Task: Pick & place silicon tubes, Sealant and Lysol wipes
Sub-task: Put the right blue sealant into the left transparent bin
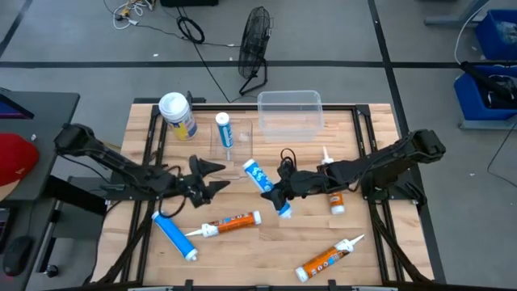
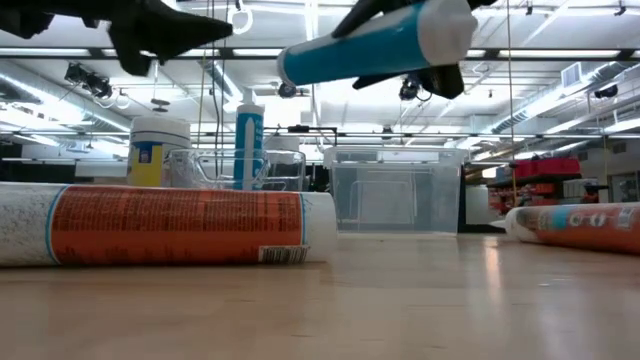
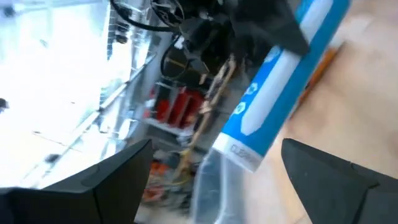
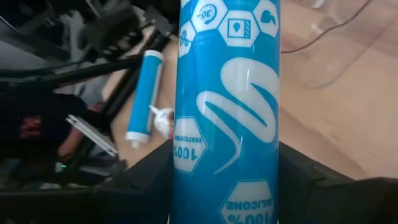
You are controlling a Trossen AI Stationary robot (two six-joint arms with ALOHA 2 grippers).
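The blue silicone tube (image 1: 265,185) hangs tilted above the counter (image 1: 242,250) near its middle, clamped in my right end effector (image 1: 283,187). My left end effector (image 1: 212,178) hovers beside it, fingers spread, empty.

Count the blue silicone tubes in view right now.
3. One blue silicone tube held off the table by the right gripper, one standing upright beside the Lysol wipes, one lying front-left.

Crowded middle, open front edge

We see the left gripper (image 1: 212,178) and right gripper (image 1: 279,190) facing closely across the centre; bare wood near the front middle looks passable, perhaps.
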